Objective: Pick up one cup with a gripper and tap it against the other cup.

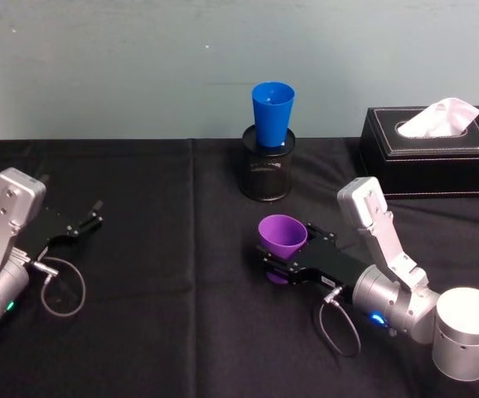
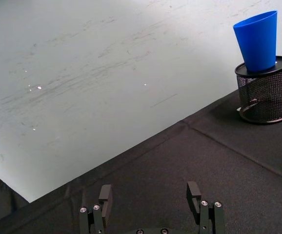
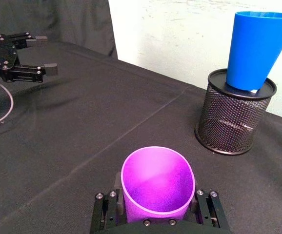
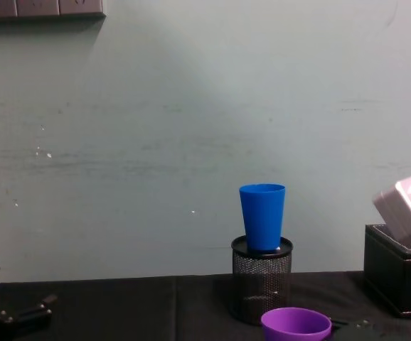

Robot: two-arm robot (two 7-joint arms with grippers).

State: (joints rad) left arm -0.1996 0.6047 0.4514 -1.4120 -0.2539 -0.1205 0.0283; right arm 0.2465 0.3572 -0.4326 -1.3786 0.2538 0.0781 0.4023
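The purple cup (image 1: 283, 235) stands upright, mouth up, between the black fingers of my right gripper (image 1: 277, 259), which is shut on it just above the black tablecloth, right of centre. In the right wrist view the purple cup (image 3: 157, 180) sits between both fingers (image 3: 107, 207). The blue cup (image 1: 272, 112) stands upright on the flat, closed top of a black mesh pen holder (image 1: 265, 170) farther back, apart from the purple cup. My left gripper (image 1: 86, 222) rests open and empty at the far left, its fingers (image 2: 105, 195) spread.
A black tissue box (image 1: 430, 153) with white tissue stands at the back right, close to my right arm. The black cloth (image 1: 165, 290) between the two arms is bare. A pale wall (image 4: 156, 142) rises behind the table.
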